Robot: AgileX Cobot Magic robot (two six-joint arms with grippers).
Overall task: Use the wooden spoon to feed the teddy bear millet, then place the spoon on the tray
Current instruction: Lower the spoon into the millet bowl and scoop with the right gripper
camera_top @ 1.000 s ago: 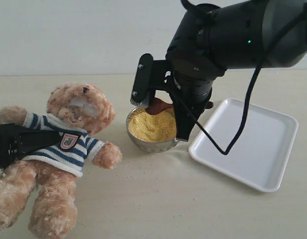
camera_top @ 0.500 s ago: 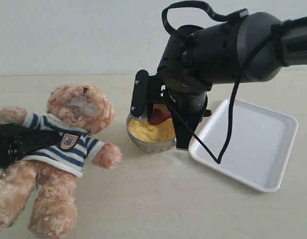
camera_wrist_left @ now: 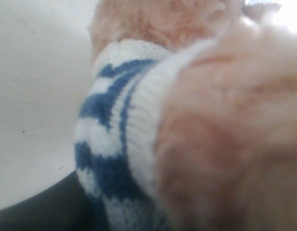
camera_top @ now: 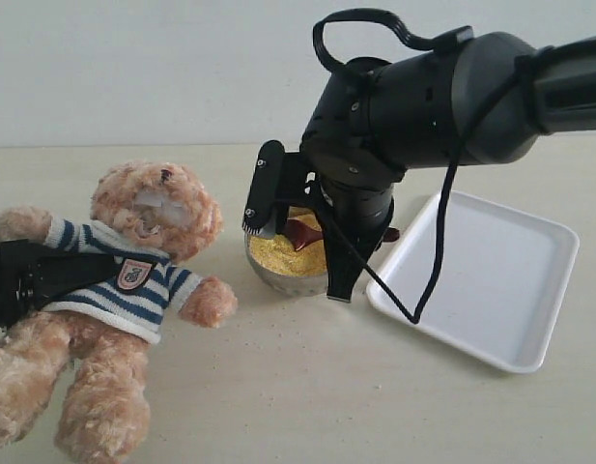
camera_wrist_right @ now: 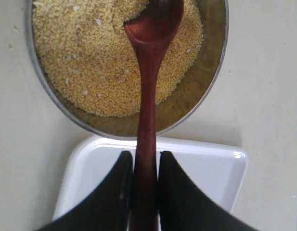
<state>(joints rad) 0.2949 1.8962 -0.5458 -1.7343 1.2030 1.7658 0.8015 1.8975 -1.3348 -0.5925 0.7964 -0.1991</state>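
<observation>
Pale beige tabletop (camera_top: 307,387), plain white wall behind.

Lower left of exterior view: fuzzy light-brown plush teddy bear (camera_top: 148,217) in navy-and-white striped shirt, on its back, head toward centre. Left gripper (camera_top: 85,267) enters from the left edge, with black fingers clamped across the shirt. It looks partly closed on the plush, holding the bear by the torso. Left wrist view gives only blurred sleeve and fur.

Centre: small round shiny steel bowl (camera_top: 278,280) heaped with fine yellow millet (camera_top: 273,253), just beside the bear's outstretched paw. Right of the bowl, close against it: flat white rectangular tray (camera_top: 491,290), nothing on it.

Right gripper (camera_wrist_right: 146,159): narrow gap, both fingers pinching the slim handle of the small dark reddish-brown glossy wooden spoon (camera_wrist_right: 148,91).

Change over the last second: right wrist has dropped over the bowl. The spoon was held clear above the grain. Its oval end now sits in the millet, on the side of the heap away from the tray.

Reads as the scoop under way. Spoon looks barely loaded, so it likely needs a push under the grain, then a level lift. Feeding and tray placement both still to do.
</observation>
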